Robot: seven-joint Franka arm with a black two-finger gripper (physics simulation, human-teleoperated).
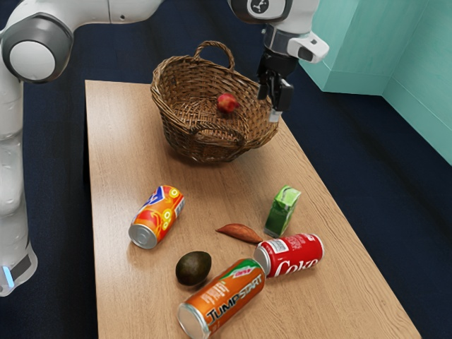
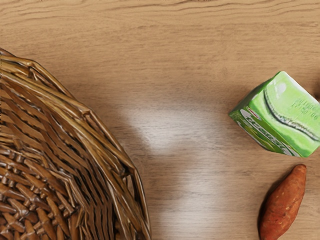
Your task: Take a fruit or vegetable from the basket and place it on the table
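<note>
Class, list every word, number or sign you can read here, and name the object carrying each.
"JUMPSTART": tall orange can
"Coke": red can
Too blurred to read: lettering and stamp on the green carton
Too blurred: blue marking on the short orange can
Too small: fine print on the cans
Too small: round emblem on the arm

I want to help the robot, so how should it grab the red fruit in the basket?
I'd come down from above, through the basket's open top, and squeeze the red fruit across its middle. It looks round, and the woven walls would probably block a sideways reach.
</note>
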